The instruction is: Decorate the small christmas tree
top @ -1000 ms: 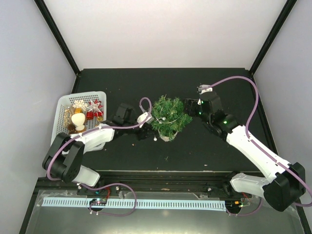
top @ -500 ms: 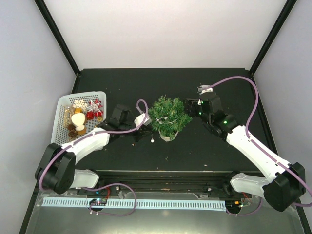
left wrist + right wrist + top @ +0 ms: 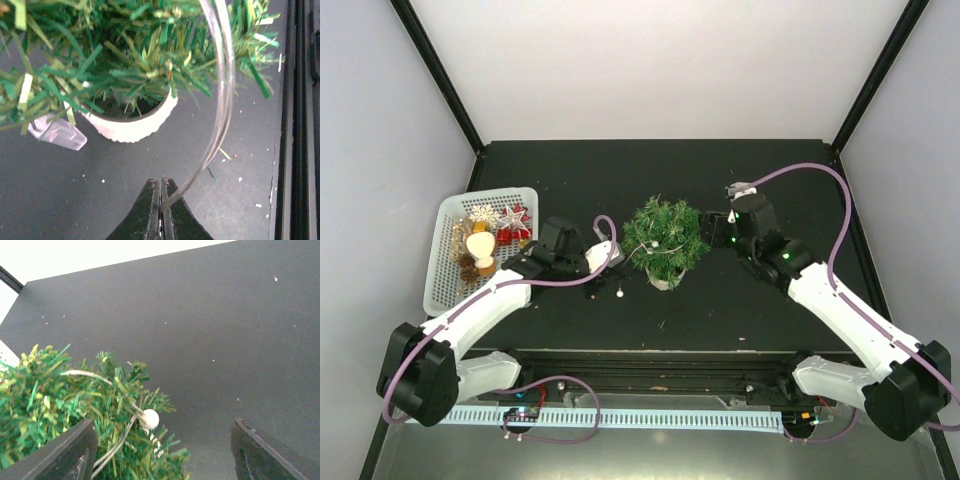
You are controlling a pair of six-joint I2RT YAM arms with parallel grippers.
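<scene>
First, overhead. Shows the tree (image 3: 667, 238) upright in its pot (image 3: 661, 283) at mid-table (image 3: 770, 170), between the two arms. Puts the left gripper (image 3: 611, 283) low over the table, just left of the tree and a little nearer. Puts the right gripper (image 3: 706, 222) at the tree's right edge, jaws spread. Has a white basket (image 3: 448, 222) of ornaments at the left edge of the table, well apart from the tree.

Next, left wrist. Looks at the cream pot from the side, with green branches spilling over its rim. Shows the jaws pressed fully together on the end of a clear wire (image 3: 222, 110), arcing up past the right of the pot into the greenery. Catches a clear bulb (image 3: 57, 134) hanging just left of the pot.

Last, right wrist. Shows both fingers (image 3: 67, 450) wide apart, with nothing gripped. Places the tree low on the left, beside the left finger. Finds the wire and a white bead (image 3: 149, 419) lying among the needles.
</scene>
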